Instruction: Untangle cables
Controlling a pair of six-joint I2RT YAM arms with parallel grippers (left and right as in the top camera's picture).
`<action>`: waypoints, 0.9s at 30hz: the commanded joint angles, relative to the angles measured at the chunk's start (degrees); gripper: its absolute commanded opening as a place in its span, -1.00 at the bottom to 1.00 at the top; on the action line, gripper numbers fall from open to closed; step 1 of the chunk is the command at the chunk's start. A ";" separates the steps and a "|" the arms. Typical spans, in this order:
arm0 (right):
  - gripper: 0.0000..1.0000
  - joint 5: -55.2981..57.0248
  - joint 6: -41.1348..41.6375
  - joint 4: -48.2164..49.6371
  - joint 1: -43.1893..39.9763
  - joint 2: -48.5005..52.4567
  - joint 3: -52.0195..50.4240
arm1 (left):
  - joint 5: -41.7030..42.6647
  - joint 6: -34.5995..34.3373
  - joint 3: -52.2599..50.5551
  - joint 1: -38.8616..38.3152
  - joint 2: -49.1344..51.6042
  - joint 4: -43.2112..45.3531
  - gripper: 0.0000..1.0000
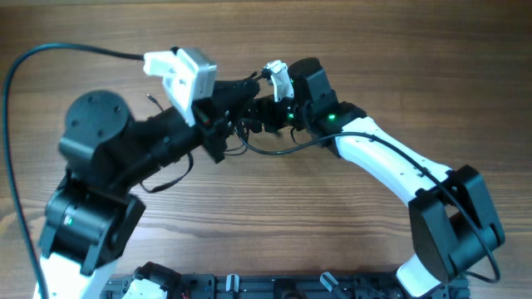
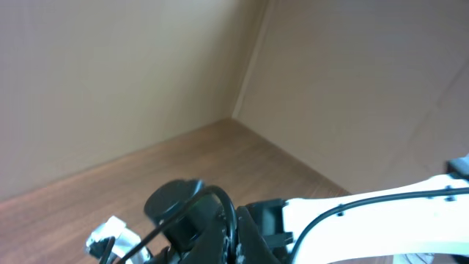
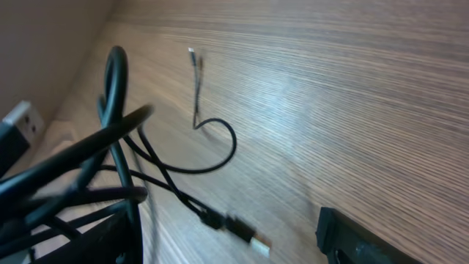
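Note:
The cables are a knot of thin black cords held above the table between my two grippers. My left gripper is shut on one black cord, which runs down between its fingers in the left wrist view. My right gripper faces it from the right and stands open. In the right wrist view the tangle hangs at the left, and a silver-tipped plug trails below between the gripper's spread fingers, touching neither. A loose thin cord lies on the wood.
A slack black loop sags under the right arm's white link. Another thin cord end lies by the left arm. The wooden table meets beige walls at the back.

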 commanded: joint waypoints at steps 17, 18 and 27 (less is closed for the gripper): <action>0.50 24.61 2.75 -11.89 -18.49 3.56 -0.02 | -38.27 0.96 0.26 0.37 -18.08 -0.44 -0.92; 0.50 24.57 1.99 -12.09 -20.44 3.56 -0.02 | -39.15 0.96 0.24 0.37 -18.08 -0.85 -0.92; 0.20 13.68 -2.78 -15.39 -24.96 3.54 0.00 | -36.17 -3.48 0.24 0.35 -9.57 -15.96 -0.88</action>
